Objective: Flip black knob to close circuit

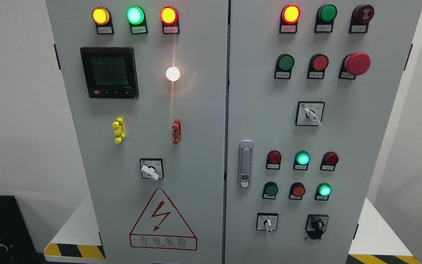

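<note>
straight ahead you face a grey electrical cabinet (pixel 196 146) with two doors, standing on a white platform (pixel 75 227) edged with yellow-black hazard stripes, with pale walls to either side. neither robot hand shows in your view, so you cannot tell how open they are or whether they hold anything; no arm shows either. the black knob (pixel 318 224) sits low on the right door, below a lit green lamp (pixel 324 190) and right of a small white selector switch (pixel 267 223).
</note>
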You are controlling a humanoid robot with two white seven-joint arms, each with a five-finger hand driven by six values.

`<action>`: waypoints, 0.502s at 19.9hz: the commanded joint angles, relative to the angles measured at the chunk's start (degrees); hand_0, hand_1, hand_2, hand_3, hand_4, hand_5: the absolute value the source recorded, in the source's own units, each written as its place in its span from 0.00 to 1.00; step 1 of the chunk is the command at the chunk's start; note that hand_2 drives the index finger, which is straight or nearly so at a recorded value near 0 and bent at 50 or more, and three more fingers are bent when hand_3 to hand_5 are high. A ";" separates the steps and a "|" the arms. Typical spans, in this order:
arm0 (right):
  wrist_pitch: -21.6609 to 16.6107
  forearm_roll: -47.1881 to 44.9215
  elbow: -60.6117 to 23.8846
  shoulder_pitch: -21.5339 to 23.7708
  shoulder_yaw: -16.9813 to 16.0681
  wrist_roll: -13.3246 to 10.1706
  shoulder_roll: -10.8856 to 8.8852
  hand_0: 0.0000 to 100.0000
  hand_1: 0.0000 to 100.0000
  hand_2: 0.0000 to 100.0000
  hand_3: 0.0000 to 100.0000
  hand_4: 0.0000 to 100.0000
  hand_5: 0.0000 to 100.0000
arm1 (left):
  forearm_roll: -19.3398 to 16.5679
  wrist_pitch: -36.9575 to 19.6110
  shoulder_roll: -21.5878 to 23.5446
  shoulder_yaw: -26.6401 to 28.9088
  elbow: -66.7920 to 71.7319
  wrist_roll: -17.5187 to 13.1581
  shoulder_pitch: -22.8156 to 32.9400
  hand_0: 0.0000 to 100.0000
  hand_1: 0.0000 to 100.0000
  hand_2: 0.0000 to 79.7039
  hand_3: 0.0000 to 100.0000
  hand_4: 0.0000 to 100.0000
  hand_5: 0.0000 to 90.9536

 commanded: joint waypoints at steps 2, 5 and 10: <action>1.12 3.15 -6.18 -2.74 0.01 1.07 0.18 0.00 0.08 0.92 1.00 0.95 0.98 | -0.05 0.04 0.00 0.00 -1.76 -0.04 1.32 0.12 0.56 0.00 0.00 0.00 0.00; 1.56 4.64 -6.45 -3.97 0.09 1.68 0.18 0.00 0.06 0.92 1.00 0.95 0.98 | -0.05 0.04 0.00 0.00 -1.76 -0.04 1.32 0.12 0.56 0.00 0.00 0.00 0.00; 2.97 4.82 -6.62 -5.03 0.27 2.74 0.18 0.00 0.00 0.92 1.00 0.95 0.98 | 0.04 0.04 0.00 0.00 -1.67 -0.04 1.32 0.12 0.56 0.00 0.00 0.00 0.00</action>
